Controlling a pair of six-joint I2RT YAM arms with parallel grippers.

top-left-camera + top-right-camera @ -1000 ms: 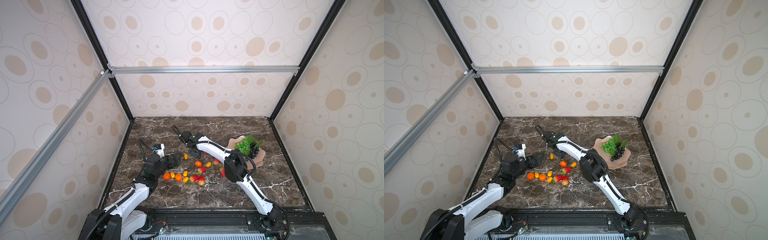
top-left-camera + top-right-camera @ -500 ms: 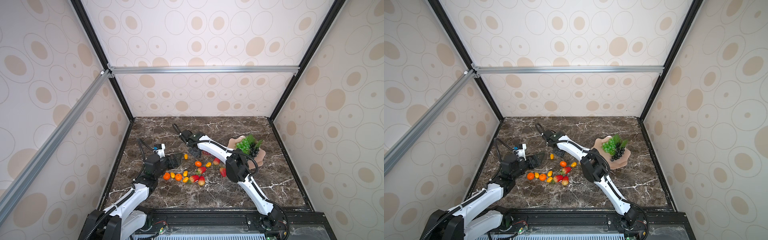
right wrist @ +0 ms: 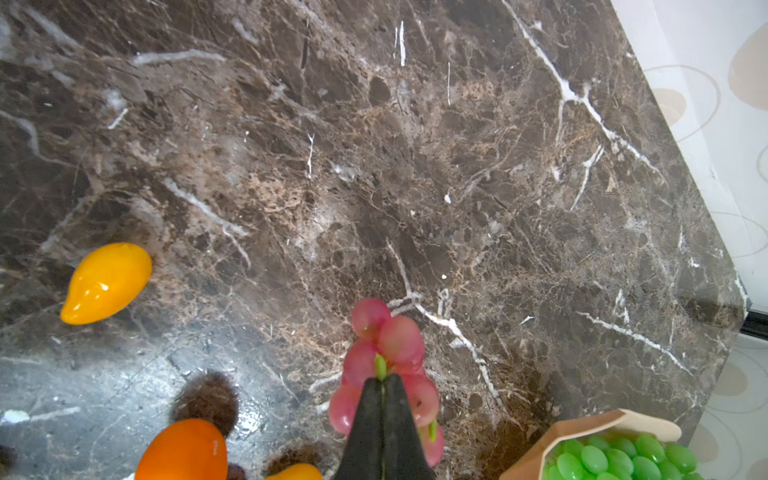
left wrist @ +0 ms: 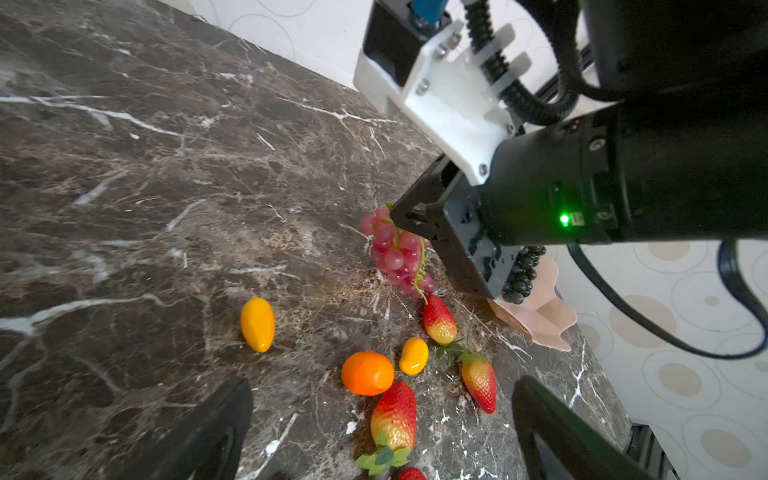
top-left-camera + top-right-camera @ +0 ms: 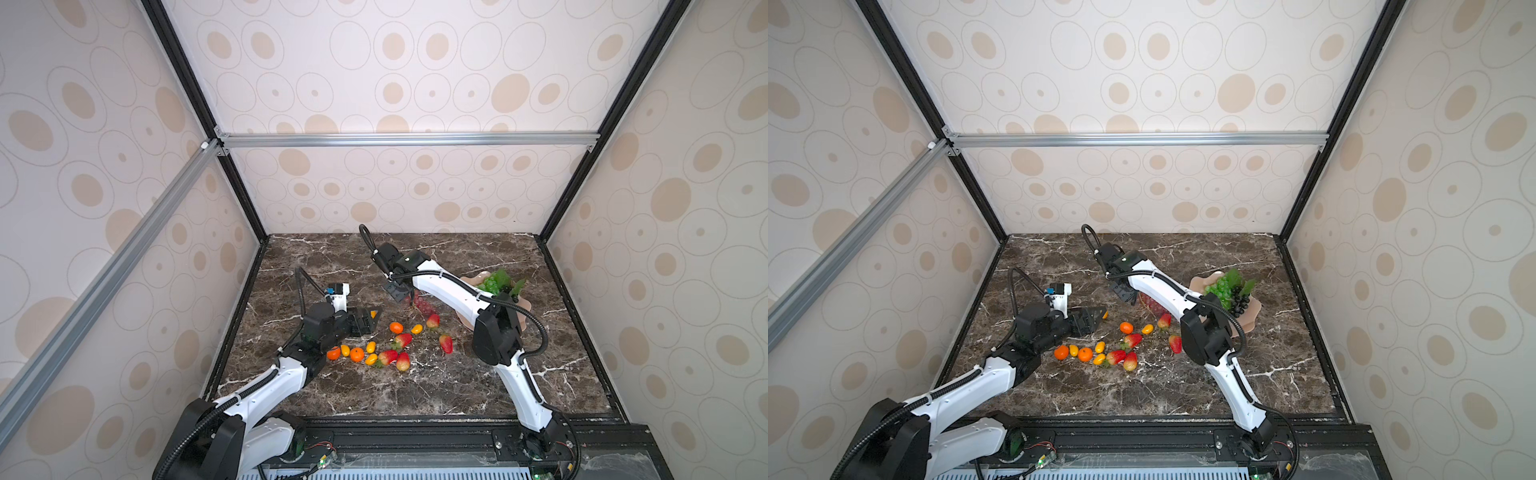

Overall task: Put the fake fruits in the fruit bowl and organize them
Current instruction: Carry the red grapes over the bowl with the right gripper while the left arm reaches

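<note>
Your right gripper (image 3: 382, 384) clamps the red grape bunch (image 3: 399, 338) by its stem; your left gripper (image 5: 369, 321) gapes wide, apart from that bunch.

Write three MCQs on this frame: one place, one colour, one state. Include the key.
1. Where is the green bunch?
A. in the right jaws
B. in the bowl
C. in the left jaws

2. The right gripper holds a bunch of which colour?
A. green
B. black
C. red

3. How do the jaws of the left gripper stand?
A. open, empty
B. shut, empty
C. shut on the green bunch

Key:
1 B, the green bunch lies inside the bowl, clear of both arms.
2 C, the shut jaws pinch the stem of the red bunch.
3 A, the jaws stand wide apart and grip nothing.
</note>
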